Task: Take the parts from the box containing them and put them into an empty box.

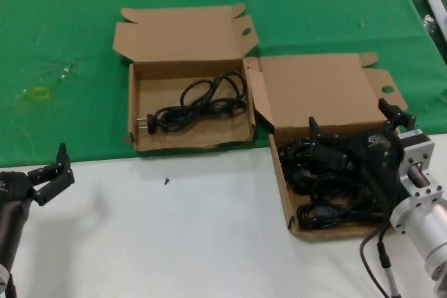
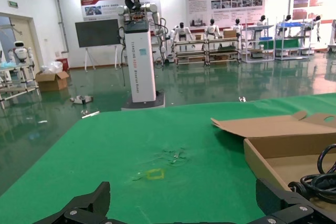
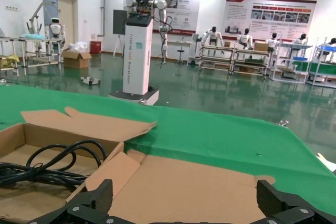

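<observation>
- The parts are black coiled power cords. Most of them (image 1: 328, 186) lie piled in the right cardboard box (image 1: 282, 186), which stands on the white table surface (image 1: 174, 235) in front of the robot, with its lid folded back onto the green cloth (image 1: 70, 33).
- One single power cord (image 1: 199, 105) lies in the left cardboard box (image 1: 188, 137), with its plug pointing to the box's left wall. This box stands on the green cloth, near its front edge, and its lid is open to the back.
- The two boxes stand just beside each other; a side flap of the right one's lid reaches the left one.
- The right gripper (image 1: 356, 127) hangs over the pile in the right box. Its fingers are spread wide and hold nothing.
- The left gripper (image 1: 59, 167) waits over the white surface at the left edge, well apart from both boxes. Its fingers are also spread and hold nothing.
</observation>
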